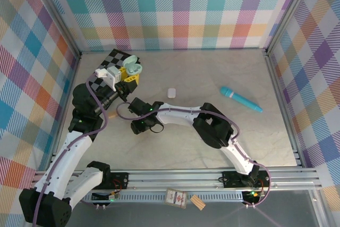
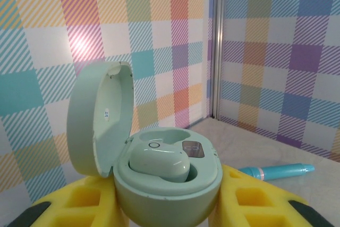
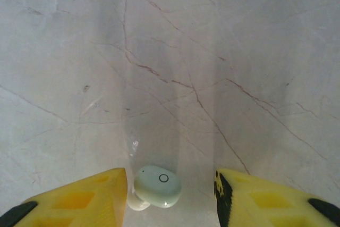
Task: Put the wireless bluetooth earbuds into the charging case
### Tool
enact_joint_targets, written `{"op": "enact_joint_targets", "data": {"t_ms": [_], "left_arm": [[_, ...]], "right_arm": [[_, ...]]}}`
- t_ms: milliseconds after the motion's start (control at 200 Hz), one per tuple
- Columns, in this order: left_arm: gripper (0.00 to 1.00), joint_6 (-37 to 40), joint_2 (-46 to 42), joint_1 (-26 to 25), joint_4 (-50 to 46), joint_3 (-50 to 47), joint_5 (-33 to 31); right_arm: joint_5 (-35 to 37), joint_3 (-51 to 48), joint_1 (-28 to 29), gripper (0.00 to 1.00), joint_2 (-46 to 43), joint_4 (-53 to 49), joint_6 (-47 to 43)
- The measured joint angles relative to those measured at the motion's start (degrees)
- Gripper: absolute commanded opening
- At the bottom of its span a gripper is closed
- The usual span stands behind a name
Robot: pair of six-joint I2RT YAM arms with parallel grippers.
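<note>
Left gripper (image 2: 168, 208) is clamped on the open pale green charging case (image 2: 169, 187), with yellow fingers (image 2: 79, 198) on either side, their lower parts cut off by the frame edge. The lid (image 2: 101, 118) stands upright on the left. A seated earbud (image 2: 159, 164), pale green, occupies the near well; the well behind it is partly hidden. Right gripper (image 3: 171, 195) is spread open low over the marbled table (image 3: 212, 51). A loose earbud (image 3: 157, 185), also pale green, lies between its fingers, nearer the one at picture left; contact cannot be determined. At mid-table, a small white item (image 1: 171, 92) is too small to identify. The turquoise stick (image 1: 241, 99) lies far right, well apart.
</note>
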Motion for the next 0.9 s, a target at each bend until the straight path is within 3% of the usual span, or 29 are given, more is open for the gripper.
{"op": "enact_joint_targets", "data": {"t_ms": [210, 445, 900], "left_arm": [[0.34, 0.0, 0.0, 0.0, -0.9, 0.0, 0.0], [0.34, 0.2, 0.0, 0.0, -1.7, 0.0, 0.0], [0.34, 0.2, 0.0, 0.0, -1.8, 0.0, 0.2]], "right_arm": [[4.1, 5.0, 1.0, 0.36, 2.4, -5.7, 0.7], [5.9, 4.9, 1.2, 0.35, 2.3, -6.4, 0.3], [11.5, -12.3, 0.0, 0.35, -9.4, -8.5, -2.7]]}}
